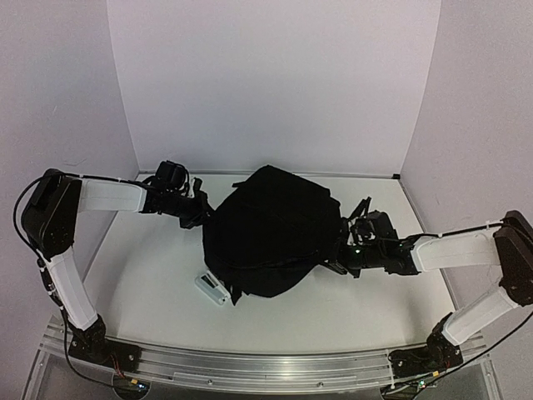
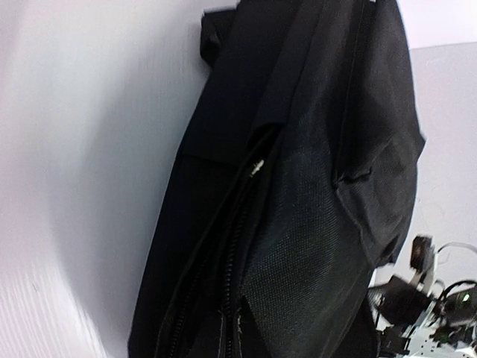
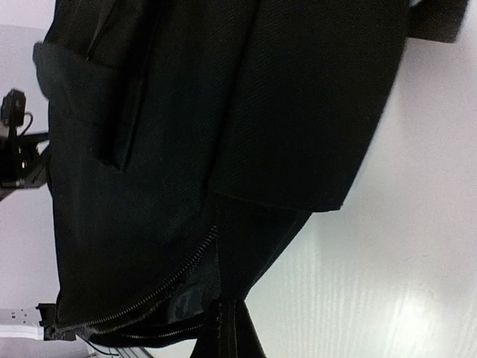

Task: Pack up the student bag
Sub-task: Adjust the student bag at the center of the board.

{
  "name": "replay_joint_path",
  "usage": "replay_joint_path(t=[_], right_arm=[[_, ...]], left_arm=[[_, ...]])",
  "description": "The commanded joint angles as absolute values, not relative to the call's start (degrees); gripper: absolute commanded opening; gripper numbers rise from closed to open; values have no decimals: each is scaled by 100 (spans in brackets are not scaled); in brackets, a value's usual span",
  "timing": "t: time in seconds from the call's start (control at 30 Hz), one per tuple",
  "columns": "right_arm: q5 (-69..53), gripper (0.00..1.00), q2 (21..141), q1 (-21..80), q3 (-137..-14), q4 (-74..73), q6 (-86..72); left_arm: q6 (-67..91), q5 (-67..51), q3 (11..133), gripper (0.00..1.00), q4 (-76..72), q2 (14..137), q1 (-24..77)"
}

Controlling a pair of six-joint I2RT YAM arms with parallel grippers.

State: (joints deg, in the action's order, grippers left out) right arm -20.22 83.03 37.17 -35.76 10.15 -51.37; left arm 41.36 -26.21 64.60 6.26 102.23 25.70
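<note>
1. The student bag (image 1: 271,229) is seen lying in the middle of the table (image 1: 141,283). The left gripper (image 1: 200,212) is pressed together on its left edge fabric, and the right gripper (image 1: 340,250) on its right edge.
2. Thin fabric could be lost from either pinch if it is pulled unevenly. The small white object (image 1: 212,289) at the bag's near corner could be dragged along.
3. No brand or legible writing can be seen.

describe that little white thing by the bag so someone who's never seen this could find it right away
Find the big black student bag in the middle of the white table. At the bag's near-left corner, seen from above, a small white oblong object lies right at its edge. It is the only small pale loose item beside the dark fabric.
</note>
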Motion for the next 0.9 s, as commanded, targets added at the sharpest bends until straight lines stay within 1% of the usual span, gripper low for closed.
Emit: replay_joint_path(t=[0.0,0.1,0.13,0.17,0.23,0.3,0.37,0.4,0.47,0.6,0.73,0.87], right_arm=[[-2169,0,8802,4219,-3699,1729,-5598],[-2074,0,9119,4538,-3827,2091,-5824],[-2026,0,9184,4590,-3849,2158,-5889],[-1954,0,9211,4615,-3835,2223,-5950],[-1864,0,9217,4632,-3764,2370,-6070],[-1789,0,9181,4637,-3693,2454,-6116],[-1763,0,9151,4634,-3646,2497,-6126],[-1756,0,9152,4634,-3636,2512,-6127],[-1737,0,9165,4633,-3621,2536,-6134],[-1632,0,9193,4632,-3570,2611,-6237],[-1468,0,9132,4640,-3401,2686,-6448],[-1221,0,8781,4632,-3070,2692,-6623]], left_arm=[[3504,-2934,7353,0,273,10660,2299],[3123,-2962,7777,0,540,10889,2275],[2968,-2896,7911,5,652,10907,2278],[2831,-2789,7999,14,820,10861,2281],[2546,-2538,8071,41,1008,10649,2319],[2152,-2149,8025,64,1143,10254,2501],[1746,-1672,7991,77,1291,9857,2892],[1603,-1529,7985,80,1350,9692,3122],[1505,-1569,7948,82,1375,9435,3553],[1833,-2264,7569,82,966,9152,4343],[2066,-2530,7585,82,892,9406,5145],[2130,-2718,7802,81,1131,9911,5616]])
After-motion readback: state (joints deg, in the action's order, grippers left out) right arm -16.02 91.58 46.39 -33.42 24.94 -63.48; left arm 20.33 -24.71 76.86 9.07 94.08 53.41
